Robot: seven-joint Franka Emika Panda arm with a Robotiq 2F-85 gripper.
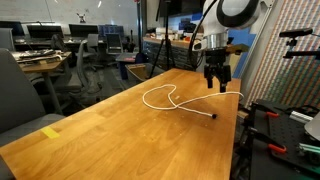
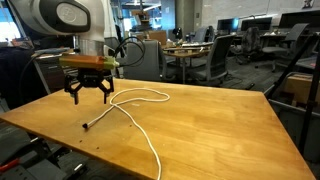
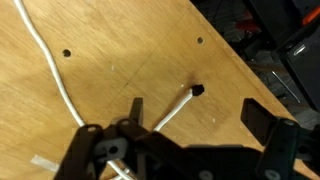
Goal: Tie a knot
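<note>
- One white cord point(image 1: 195, 111) lies loose on a wooden desk point(image 1: 100, 130). It curls into an open loop and is not yet knotted, so the task appears to be at its start.
- One end of the cord carries a small black tip point(image 1: 214, 116). The other stretch trails away towards the desk edge.
- The claw point(image 1: 216, 80) hangs above the desk near one edge, pointing straight down. The black tip rests on the wood close below it.
- In the wrist view, the cord's end section point(image 3: 172, 108) runs on a slant between the fingers point(image 3: 135, 108). Its tip point(image 3: 197, 90) points up and to the right in that view. A second strand of cord crosses the upper left corner, well apart from the first.
- The claw point(image 3: 195, 125) is spread wide. It appears to grip nothing and to touch neither cord nor desk.
- In an exterior view, the claw point(image 2: 90, 95) hovers with the loop lying off to its side.
- The coming move likely depends on that slant. The fingers would need to straddle the cord end across its length before descending and closing on it.
</note>
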